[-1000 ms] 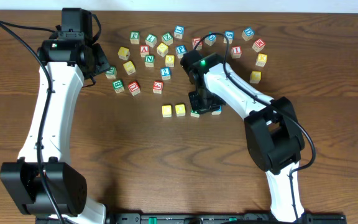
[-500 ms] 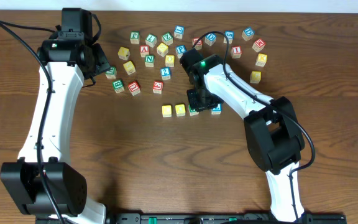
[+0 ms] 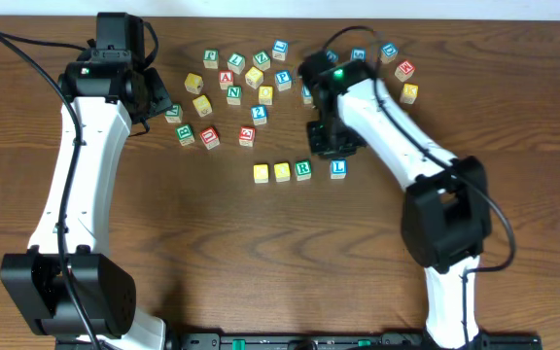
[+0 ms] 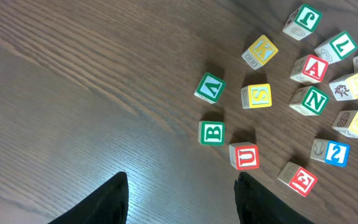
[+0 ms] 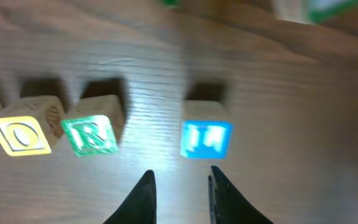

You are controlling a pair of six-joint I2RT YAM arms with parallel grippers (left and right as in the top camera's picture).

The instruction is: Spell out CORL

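Four cubes stand in a row in the overhead view: a yellow-topped cube (image 3: pixel 261 172), a second yellow-topped cube (image 3: pixel 282 172), the green R cube (image 3: pixel 303 169) and the blue L cube (image 3: pixel 338 168), with a small gap before the L. The right wrist view shows the yellow O (image 5: pixel 20 134), the R (image 5: pixel 92 134) and the L (image 5: pixel 206 138). My right gripper (image 3: pixel 327 139) (image 5: pixel 179 194) hovers just behind the row, open, with nothing between its fingers. At the far left my left gripper (image 3: pixel 161 99) (image 4: pixel 182 202) stands open and empty over bare wood.
A loose scatter of several letter cubes (image 3: pixel 251 73) lies at the back middle of the table, with more by the right arm (image 3: pixel 406 70). In the left wrist view a green B cube (image 4: pixel 212 132) and a red U cube (image 4: pixel 247 156) lie nearest my left fingers.
My right gripper has lifted out from between the R and L cubes and drawn back from the row toward the far side. The R and L cubes now show uncovered. The left arm has not moved.
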